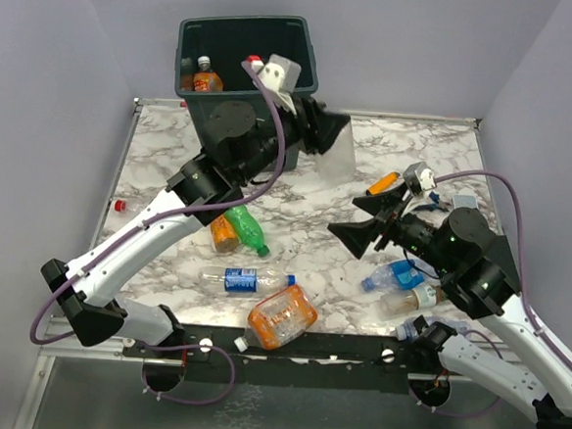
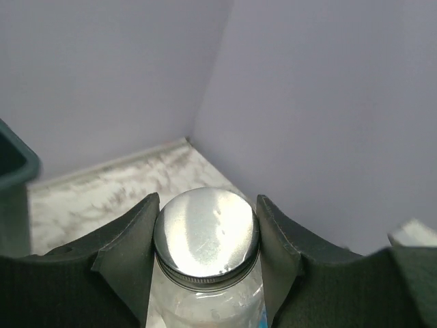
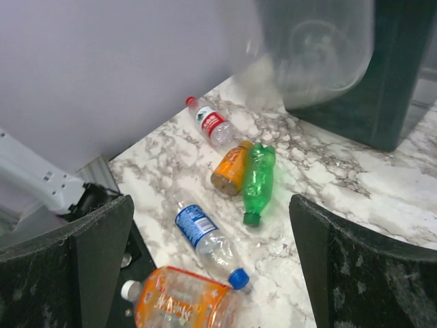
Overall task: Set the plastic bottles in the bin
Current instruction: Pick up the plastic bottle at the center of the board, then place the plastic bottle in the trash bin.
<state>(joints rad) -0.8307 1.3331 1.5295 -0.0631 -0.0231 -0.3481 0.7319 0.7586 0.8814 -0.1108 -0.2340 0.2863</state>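
Grip on the left is tight: my left claw (image 2: 206,208) clamps a clear bottle (image 2: 205,236) at the neck, one finger on each side of its silvery cap. From the top view that bottle hangs in the air just beside the right wall of the dark green bin (image 1: 250,25), not over its opening; an orange bottle (image 1: 207,79) already lies inside. My right claw (image 3: 212,239) hovers spread wide with nothing between its fingers, above the marble table (image 1: 296,205). Below it lie a green bottle (image 3: 258,181) touching a small orange bottle (image 3: 231,167), a red-labelled bottle (image 3: 212,123), a blue-labelled bottle (image 3: 205,236) and a big orange bottle (image 3: 181,304).
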